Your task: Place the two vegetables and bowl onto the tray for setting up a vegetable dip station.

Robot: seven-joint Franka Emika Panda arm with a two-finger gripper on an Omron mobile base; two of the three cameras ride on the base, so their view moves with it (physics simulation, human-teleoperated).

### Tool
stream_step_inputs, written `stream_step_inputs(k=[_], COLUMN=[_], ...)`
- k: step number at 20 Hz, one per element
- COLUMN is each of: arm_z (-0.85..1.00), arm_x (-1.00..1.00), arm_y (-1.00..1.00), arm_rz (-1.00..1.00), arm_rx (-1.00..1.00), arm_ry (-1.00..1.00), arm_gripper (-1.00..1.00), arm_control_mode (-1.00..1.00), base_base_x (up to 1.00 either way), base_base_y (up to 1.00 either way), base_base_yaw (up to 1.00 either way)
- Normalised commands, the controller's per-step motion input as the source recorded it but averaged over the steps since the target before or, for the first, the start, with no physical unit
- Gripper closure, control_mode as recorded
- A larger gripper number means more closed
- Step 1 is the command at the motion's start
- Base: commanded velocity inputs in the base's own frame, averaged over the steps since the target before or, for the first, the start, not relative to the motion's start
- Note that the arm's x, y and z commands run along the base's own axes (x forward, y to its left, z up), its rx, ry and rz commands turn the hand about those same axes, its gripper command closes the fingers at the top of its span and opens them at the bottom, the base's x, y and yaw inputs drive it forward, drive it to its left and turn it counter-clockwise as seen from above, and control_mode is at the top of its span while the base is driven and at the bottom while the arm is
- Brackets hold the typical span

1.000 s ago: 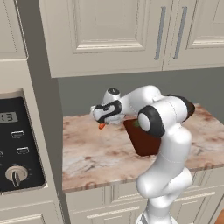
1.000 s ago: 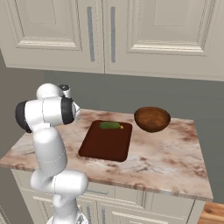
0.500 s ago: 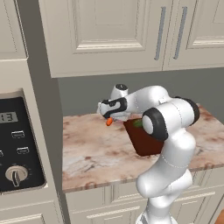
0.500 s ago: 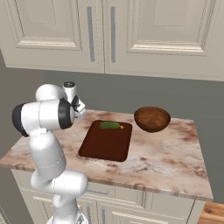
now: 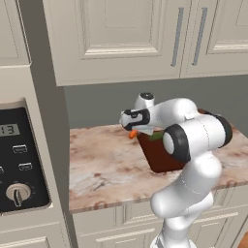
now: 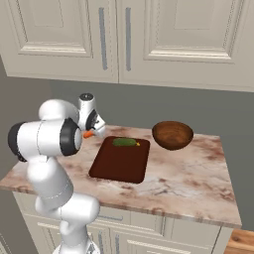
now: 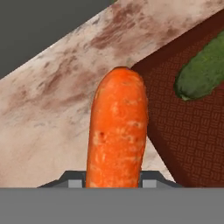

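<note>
My gripper [image 5: 133,131] [image 6: 91,132] is shut on the orange carrot [image 7: 117,131], whose tip [image 5: 132,134] [image 6: 88,133] pokes out below the fingers. It hangs above the counter just off the tray's back left corner. The dark reddish-brown tray [image 6: 121,161] [image 5: 157,156] [image 7: 192,140] lies on the marble counter, and the dark green cucumber [image 6: 125,142] [image 7: 203,72] [image 5: 156,136] rests along its back edge. The reddish-brown bowl [image 6: 172,134] stands on the counter to the right of the tray, apart from it.
The marble counter [image 6: 188,183] [image 5: 101,164] runs under cream wall cabinets [image 6: 149,39]. An oven panel with a knob [image 5: 17,191] stands at the counter's left end. A grey back wall [image 6: 149,106] closes off the rear.
The gripper has carried the carrot to the right, from over the bare counter to the tray's back left corner. The cucumber, bowl and tray have stayed put.
</note>
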Motion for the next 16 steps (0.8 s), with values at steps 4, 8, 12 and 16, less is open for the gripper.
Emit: stream_step_inputs(k=[4,8,12,16], arm_z=[0.19,0.09,0.0,0.0], arm_x=[-0.16,-0.17,-0.14,-0.05], arm_y=[-0.45,-0.54,-0.55,-0.6], arm_rz=[-0.2,-0.19,-0.16,-0.13], arm_rx=[0.03,0.08,0.07,0.09], arm_ry=[0.0,0.0,-0.01,-0.05], arm_gripper=[1.0,1.0,1.0,1.0], arm_control_mode=[-1.0,-1.0,-1.0,-1.0], base_base_x=[0.0,0.0,0.0,0.0], base_base_y=[0.0,0.0,0.0,0.0], base_base_yaw=[0.0,0.0,0.0,0.0])
